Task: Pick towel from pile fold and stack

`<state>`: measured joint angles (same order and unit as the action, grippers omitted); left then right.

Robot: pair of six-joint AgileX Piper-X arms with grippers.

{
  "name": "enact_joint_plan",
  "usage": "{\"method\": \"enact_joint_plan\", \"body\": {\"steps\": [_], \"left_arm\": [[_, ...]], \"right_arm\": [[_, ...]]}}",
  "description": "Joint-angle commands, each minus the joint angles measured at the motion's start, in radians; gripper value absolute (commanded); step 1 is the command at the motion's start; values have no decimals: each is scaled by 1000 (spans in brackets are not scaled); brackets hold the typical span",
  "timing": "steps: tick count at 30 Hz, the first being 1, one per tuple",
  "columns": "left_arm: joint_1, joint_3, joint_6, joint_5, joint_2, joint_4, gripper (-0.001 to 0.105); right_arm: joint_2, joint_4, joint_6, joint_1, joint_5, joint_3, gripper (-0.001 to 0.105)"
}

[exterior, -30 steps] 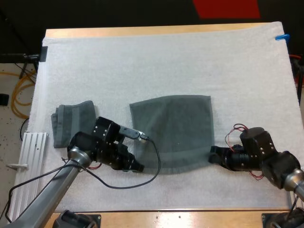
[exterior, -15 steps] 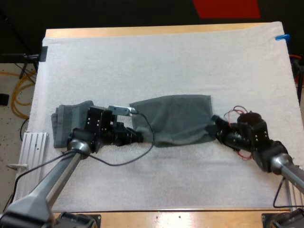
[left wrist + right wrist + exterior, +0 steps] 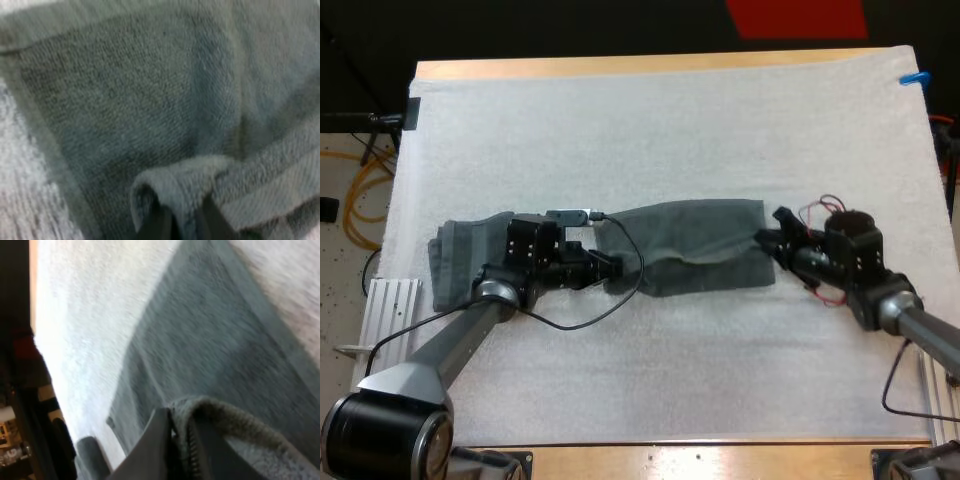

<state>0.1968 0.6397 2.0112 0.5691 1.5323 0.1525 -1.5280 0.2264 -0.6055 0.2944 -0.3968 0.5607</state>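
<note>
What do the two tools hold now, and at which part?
The towel, by its near edge: left tool at the left end, right tool at the right end.

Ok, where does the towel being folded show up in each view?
High view: towel at mid-mat, held between the left jaws and the right jaws.
Left wrist view: towel, its edge pinched in the left jaws.
Right wrist view: towel, its edge pinched in the right jaws.
Shared landmark: white mat bordering the towel.
</note>
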Motion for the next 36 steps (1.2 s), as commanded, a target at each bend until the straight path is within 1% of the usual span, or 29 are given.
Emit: {"method": "enact_joint_plan", "body": {"steps": [1, 3, 6, 11, 16, 19, 20, 21, 23, 24, 25, 26, 27, 28, 31, 34, 36], "left_arm": [[1, 13, 8, -35, -4, -18, 0], [1, 20, 8, -97, -4, -22, 0], [1, 20, 4, -135, -4, -41, 0], [1, 20, 4, -135, -4, -76, 0], [1, 20, -5, -124, -4, -102, 0], [1, 20, -50, -98, -4, -107, 6], [1, 20, -64, -95, -4, -107, 11], [1, 20, -70, -94, -4, -107, 13], [1, 20, -72, -94, -4, -107, 26], [1, 20, -72, -94, -4, -109, 33], [1, 20, -72, -94, -4, -113, 39], [1, 22, -72, -94, -4, -114, 47], [1, 24, -72, -94, -4, -114, 54], [1, 27, -72, -94, -4, -114, 56], [1, 48, -72, -68, -6, -111, 58], [1, 83, -76, -56, -33, -106, 58], [1, 107, -96, -58, -80, -99, 58]], "right_arm": [[-7, 24, -4, -5, -5, 19, 0], [-34, 57, -4, -5, -5, 46, 0], [-53, 62, -4, -5, 25, 72, 0], [-56, 62, -4, -5, 89, 78, 0], [-56, 62, -4, -5, 82, 78, 0], [-56, 62, -8, -5, 80, 78, 1], [-56, 62, -21, -5, 80, 78, 7], [-56, 62, -29, -5, 78, 78, 11], [-56, 66, -67, -5, 65, 78, 33], [-56, 78, -76, -5, 58, 78, 49], [-56, 84, -81, -5, 56, 78, 55], [-56, 108, -106, -5, 55, 78, 68], [-56, 142, -150, -5, 51, 78, 77], [-56, 162, -167, -5, 49, 78, 79], [-50, 243, -250, -5, 48, 80, 77], [-27, 220, -334, -5, 50, 99, 75], [3, 147, -415, -5, 50, 124, 75]]}}
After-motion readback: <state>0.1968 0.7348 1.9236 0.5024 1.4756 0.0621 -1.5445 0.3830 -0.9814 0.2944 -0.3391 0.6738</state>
